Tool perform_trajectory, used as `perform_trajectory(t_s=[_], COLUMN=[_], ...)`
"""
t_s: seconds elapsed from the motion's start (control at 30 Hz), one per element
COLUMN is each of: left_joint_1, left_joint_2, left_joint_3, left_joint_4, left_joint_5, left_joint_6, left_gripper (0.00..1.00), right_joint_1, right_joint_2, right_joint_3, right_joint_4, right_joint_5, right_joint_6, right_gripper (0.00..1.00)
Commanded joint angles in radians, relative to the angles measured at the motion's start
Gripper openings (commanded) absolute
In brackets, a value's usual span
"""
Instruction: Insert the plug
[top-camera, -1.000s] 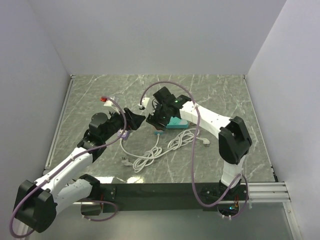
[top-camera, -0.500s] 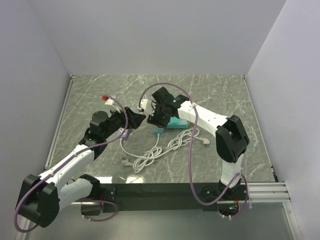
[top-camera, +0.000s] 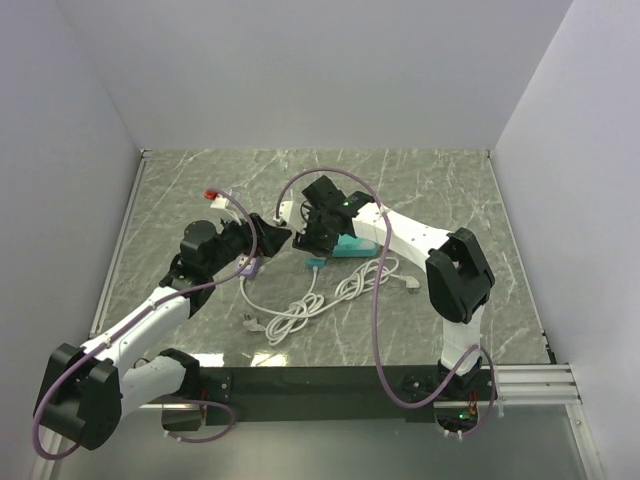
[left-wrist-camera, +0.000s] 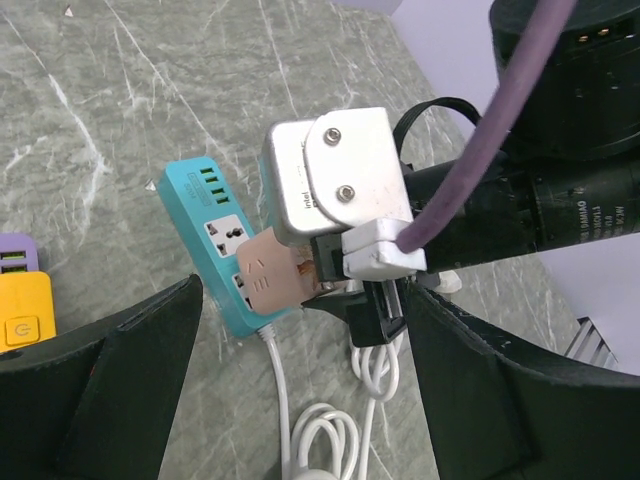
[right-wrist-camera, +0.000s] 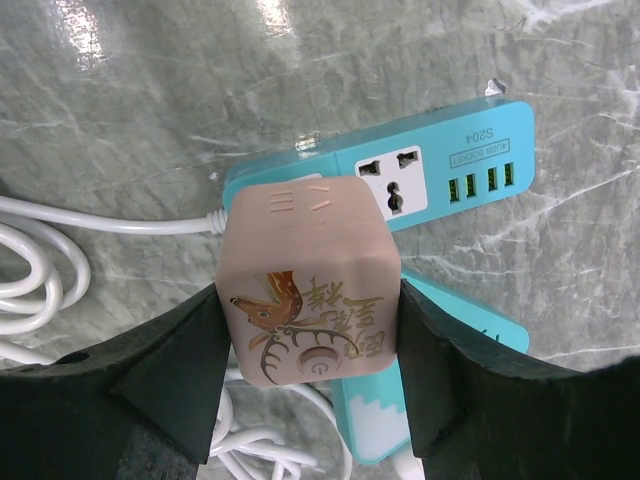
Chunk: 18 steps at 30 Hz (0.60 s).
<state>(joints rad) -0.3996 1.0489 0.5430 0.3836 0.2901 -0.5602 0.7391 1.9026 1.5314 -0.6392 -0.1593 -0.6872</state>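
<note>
Gripping one pink cube plug (right-wrist-camera: 305, 260) at frame centre, the right end effector (right-wrist-camera: 312, 350) hovers over a teal power strip (right-wrist-camera: 290, 178) on the worktop (right-wrist-camera: 150, 100). One free socket (right-wrist-camera: 398, 192) and four USB ports (right-wrist-camera: 478, 183) show upper right. The left end effector (left-wrist-camera: 305, 300) gapes wide, empty.

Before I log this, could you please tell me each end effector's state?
Left end effector: open, empty.
Right end effector: shut on the pink cube plug.

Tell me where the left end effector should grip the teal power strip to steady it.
Take the teal power strip at its USB-port end, pinching across the long sides from above. That end lies bare; the pink cube adapter in the right end effector covers the cord end.
</note>
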Motion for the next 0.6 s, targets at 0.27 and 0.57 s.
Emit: perform_trajectory(t_s=[0.27,0.57], left_joint_1=[0.019,0.027], left_joint_2=[0.04,0.037], left_joint_3=[-0.006,-0.014], left_joint_4=[0.061,0.069], left_joint_5=[0.03,0.043], left_joint_6=[0.023,0.022], left_gripper=[0.88,0.88], right_joint_1=[0.052,0.071], right_joint_2=[0.006,0.049], right_joint_3=[0.016,0.055], right_joint_4=[0.044,0.016], right_joint_5=[0.029,0.06], right_joint_6=[-0.04,-0.046], right_gripper=[0.0,0.0])
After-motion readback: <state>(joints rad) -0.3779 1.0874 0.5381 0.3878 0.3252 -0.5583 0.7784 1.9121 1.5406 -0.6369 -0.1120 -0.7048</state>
